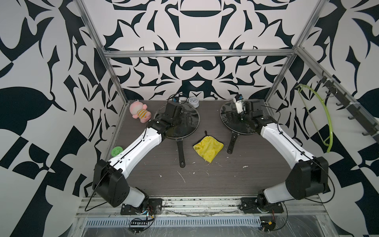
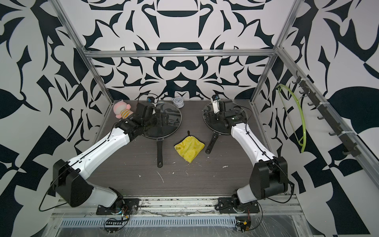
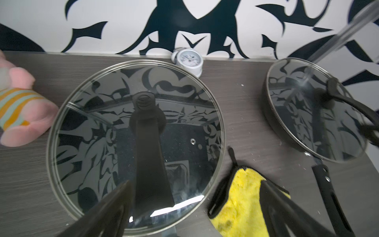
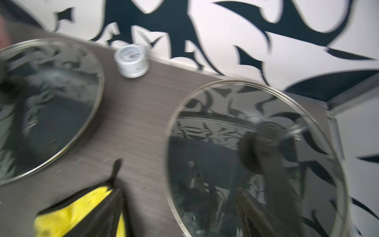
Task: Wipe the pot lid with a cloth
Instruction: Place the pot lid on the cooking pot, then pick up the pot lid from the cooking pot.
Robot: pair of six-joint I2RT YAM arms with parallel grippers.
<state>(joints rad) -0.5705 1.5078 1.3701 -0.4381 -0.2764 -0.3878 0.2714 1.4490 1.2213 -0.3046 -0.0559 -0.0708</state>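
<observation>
Fingers on both arms stand wide apart and hold nothing. The left fingers [image 3: 106,211] hang over the left lid [image 3: 92,133] and the right fingers [image 4: 258,213] over the right lid [image 4: 205,143], though the right wrist view is blurred. Each glass lid sits on its black pan.

In both top views the cloth [image 1: 208,148] lies crumpled on the bench [image 1: 205,180] between the two pan handles, near both lids and touching neither.

With the cloth in no grip, no wiping is under way. Pale smears show on the left lid's glass in the left wrist view, so I would not call the wipe done. Which lid is meant I cannot tell. As I judge it, the whole job is left: take up the cloth, lay it on a lid and rub across the glass.
</observation>
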